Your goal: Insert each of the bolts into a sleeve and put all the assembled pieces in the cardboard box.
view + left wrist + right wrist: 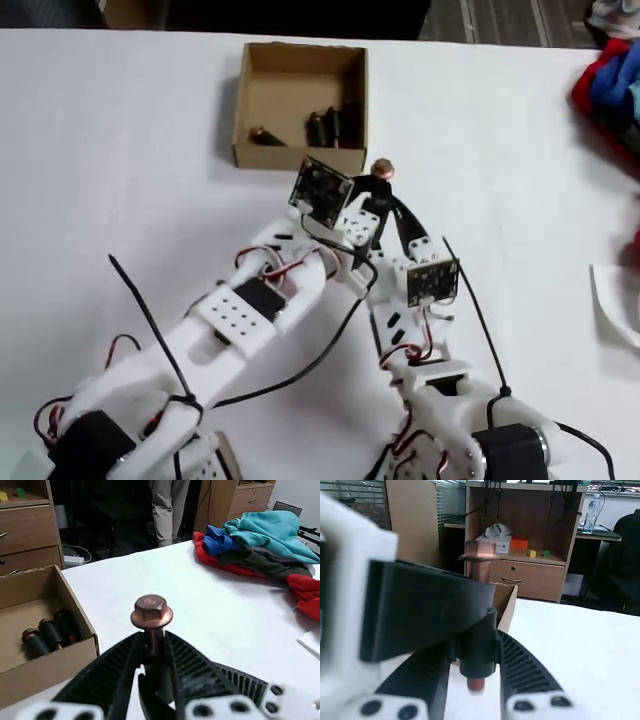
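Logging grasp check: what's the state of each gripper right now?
Left gripper: shut on bolt.
Right gripper: shut on sleeve.

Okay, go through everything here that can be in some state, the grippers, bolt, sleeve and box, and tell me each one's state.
left gripper, shut on the bolt just under its head.
right gripper, shut on the sleeve.
bolt, upright, pushed through the sleeve, tip poking out the lower end.
sleeve, held, bolt inside.
cardboard box, open on top.
assembled pieces, lying inside the box.
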`<state>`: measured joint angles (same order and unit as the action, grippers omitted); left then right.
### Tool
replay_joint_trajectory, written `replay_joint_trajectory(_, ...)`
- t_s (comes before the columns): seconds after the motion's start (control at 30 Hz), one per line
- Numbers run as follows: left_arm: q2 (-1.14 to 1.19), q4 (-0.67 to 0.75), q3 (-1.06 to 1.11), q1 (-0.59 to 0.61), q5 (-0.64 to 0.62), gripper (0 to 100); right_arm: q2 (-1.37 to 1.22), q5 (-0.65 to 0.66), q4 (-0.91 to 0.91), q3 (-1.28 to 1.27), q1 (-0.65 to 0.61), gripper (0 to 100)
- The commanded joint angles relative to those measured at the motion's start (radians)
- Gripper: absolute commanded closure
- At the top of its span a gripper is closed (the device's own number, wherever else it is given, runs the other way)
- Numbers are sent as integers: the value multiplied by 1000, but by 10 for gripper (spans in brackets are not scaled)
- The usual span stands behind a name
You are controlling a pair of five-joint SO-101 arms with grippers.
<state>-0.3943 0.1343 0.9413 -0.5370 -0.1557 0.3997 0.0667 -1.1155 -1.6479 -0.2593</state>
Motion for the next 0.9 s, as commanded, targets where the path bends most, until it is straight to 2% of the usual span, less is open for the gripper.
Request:
replay_joint_trajectory(0.0,-17,-3,-8,23,-5,850,31,11,-27,6,-4,978)
replay_joint_trajectory(0.23,-95,-11,-2,23,-2,849,31,11,-27,6,-4,978)
replay_joint_trajectory(0.6,-353,-235,-4,37,2,846,31,11,-25,8,-4,978)
replay_joint_trajectory(0.7,-387,-270,-4,123,2,846,30,11,-24,6,-2,978)
replay_joint_trajectory(0.87,-414,-382,-2,359,0,849,41,9,53,12,-2,978)
